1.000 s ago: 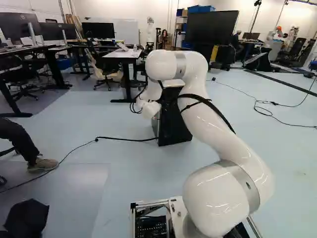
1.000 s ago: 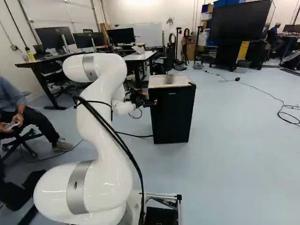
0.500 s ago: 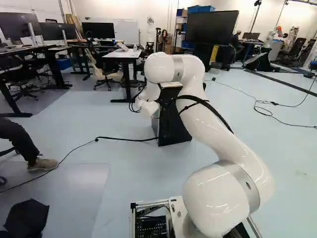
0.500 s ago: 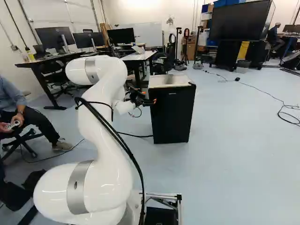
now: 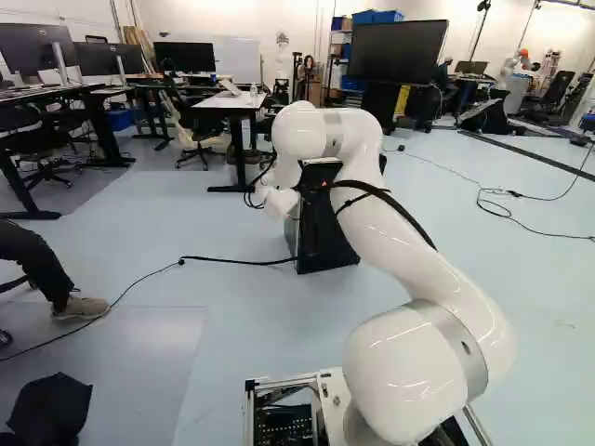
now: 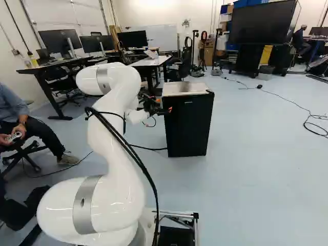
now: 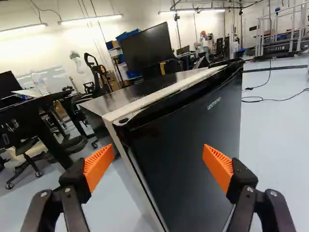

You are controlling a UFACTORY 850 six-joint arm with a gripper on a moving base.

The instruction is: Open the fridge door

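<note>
- Wrist view brings the fridge's door point(image 7: 188, 145) up close, with the round fitting point(image 7: 124, 120) at one upper corner; neither base view makes that fitting out.
- The right base view shows the fridge point(image 6: 187, 125) almost whole, dark front and pale top together, while in the left base view the white arm point(image 5: 409, 218) covers part of it.
- A metal rack point(image 7: 282, 36), well beyond the fridge, shows only in the wrist view.
- The desk point(image 5: 232, 100) beyond the fridge appears in all three views, and so does the large black screen point(image 6: 261, 23) behind it.
- The gripper point(image 6: 164, 105) is beside the fridge's upper front corner in the right base view; whether it touches I can't tell.
- Seen from the wrist, the gripper point(image 7: 159, 153) stands open, its orange pads point(image 7: 99, 166) wide apart and nothing gripped. The fridge is ahead of it, turned at a slant, the door looking shut.
- Pale lettering point(image 7: 214, 103) runs along the upper part of the fridge's door.
</note>
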